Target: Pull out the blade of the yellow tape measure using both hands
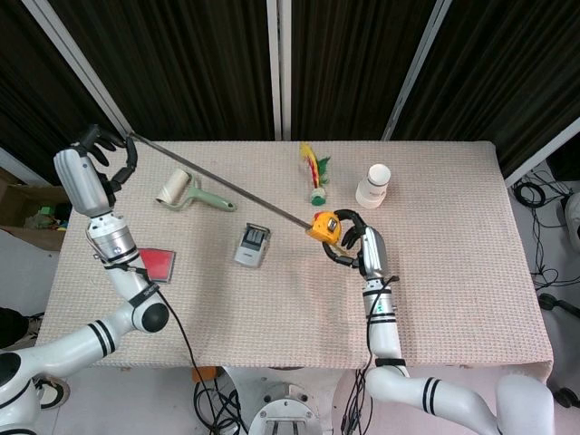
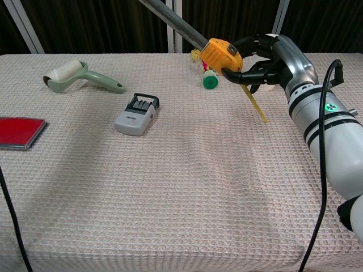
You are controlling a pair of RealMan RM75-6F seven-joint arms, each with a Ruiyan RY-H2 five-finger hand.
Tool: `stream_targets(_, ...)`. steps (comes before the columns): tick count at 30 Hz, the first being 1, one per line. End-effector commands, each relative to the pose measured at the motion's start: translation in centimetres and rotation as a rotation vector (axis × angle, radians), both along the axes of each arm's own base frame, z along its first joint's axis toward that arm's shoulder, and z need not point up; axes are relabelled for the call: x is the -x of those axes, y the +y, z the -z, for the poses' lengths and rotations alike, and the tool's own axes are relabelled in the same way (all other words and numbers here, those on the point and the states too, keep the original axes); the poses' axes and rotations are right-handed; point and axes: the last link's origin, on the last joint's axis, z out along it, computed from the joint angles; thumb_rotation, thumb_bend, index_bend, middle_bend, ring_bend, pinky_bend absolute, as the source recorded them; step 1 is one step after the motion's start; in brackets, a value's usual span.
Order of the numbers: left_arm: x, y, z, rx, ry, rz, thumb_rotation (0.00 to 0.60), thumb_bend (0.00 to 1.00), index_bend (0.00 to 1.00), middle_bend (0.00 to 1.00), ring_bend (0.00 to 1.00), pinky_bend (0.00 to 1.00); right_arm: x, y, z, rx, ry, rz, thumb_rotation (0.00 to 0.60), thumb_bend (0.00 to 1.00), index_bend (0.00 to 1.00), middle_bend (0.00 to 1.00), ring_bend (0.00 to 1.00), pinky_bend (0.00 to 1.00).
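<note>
Dark curtains behind a cloth-covered table (image 1: 435, 272). Biggest risk, I'd say: the blade (image 1: 217, 183) is stretched so long it could buckle or slip free and snap back. The yellow tape measure (image 1: 323, 226) floats mid-table, gripped by the right hand (image 1: 358, 245); the left hand (image 1: 91, 163) pinches the blade's tip far left.
</note>
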Motion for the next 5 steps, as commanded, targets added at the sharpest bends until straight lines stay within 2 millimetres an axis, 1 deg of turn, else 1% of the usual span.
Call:
stream_targets(1,0.32,-0.08,-0.35,-0.007,-0.007,-0.005,0.6,0.44,0.67,0.63,0.63,0.76,0.33,0.25,-0.15,0.005,0.012,-0.003,0.6,0.39,0.83,0.69,0.6,0.67)
stream_targets(5,0.9,-0.23,-0.74,-0.015,-0.017,-0.013,0.6,0.44,0.67,0.63,0.63,0.76,1.09,0.63,-0.45,0.011,0.021,0.003,0.6,0.39,0.83,0.69,0.61,0.67)
